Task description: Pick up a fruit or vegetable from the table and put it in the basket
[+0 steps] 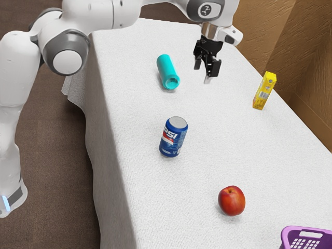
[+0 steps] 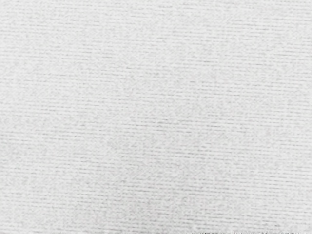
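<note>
Item, gripper: black, two-fingered, raised over the white table; fingers parted with a visible gap, their full spread hard to judge from this angle; nothing held.

Item, red fruit: one, rounded, possibly an apple or peach; resting on the cloth, well apart from the gripper, between the blue can and the purple basket, nearer the basket.

Step in hand, as judged: the approach. Best carried high toward the fruit, clear of the can, which could tip if brushed. The hand then wants centring over the fruit, fingers on either side of its widest part, before a straight descent. Closing calls for a gentle, even squeeze; a grip too high on the curved skin may send the fruit rolling. Afterwards, a lift above the basket's rim before any sideways travel.

Also listed: one turquoise bottle-like vessel, lying down; one yellow carton, upright. Neither wanted.

Defects of view: basket cut off at the exterior view's lower right corner, its floor and contents beyond telling. Fruit's underside and far side hidden. Wrist view: pale woven cloth, offering no mark by which to align. Small pale tip beneath the gripper: probably part of a finger, though hard to make out. Height above the cloth: uncertain.
</note>
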`<act>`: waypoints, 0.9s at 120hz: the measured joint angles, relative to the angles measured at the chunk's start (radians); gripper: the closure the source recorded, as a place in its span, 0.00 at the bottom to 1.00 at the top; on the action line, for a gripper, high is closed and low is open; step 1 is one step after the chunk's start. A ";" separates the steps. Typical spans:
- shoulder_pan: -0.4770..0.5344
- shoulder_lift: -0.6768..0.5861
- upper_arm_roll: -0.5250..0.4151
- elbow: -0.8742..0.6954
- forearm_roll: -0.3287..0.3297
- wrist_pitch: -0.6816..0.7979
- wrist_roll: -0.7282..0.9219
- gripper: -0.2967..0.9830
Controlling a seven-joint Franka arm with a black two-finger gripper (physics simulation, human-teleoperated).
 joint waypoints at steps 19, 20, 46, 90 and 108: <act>0.000 0.001 0.002 0.002 -0.005 -0.014 0.027 0.23; 0.000 0.000 0.002 0.002 -0.006 -0.014 0.028 0.23; 0.011 -0.022 -0.042 0.002 -0.047 -0.018 0.054 0.23; -0.224 0.063 -0.332 -0.009 0.020 0.014 0.084 0.23; -0.293 0.092 -0.337 -0.002 0.036 0.038 0.083 0.23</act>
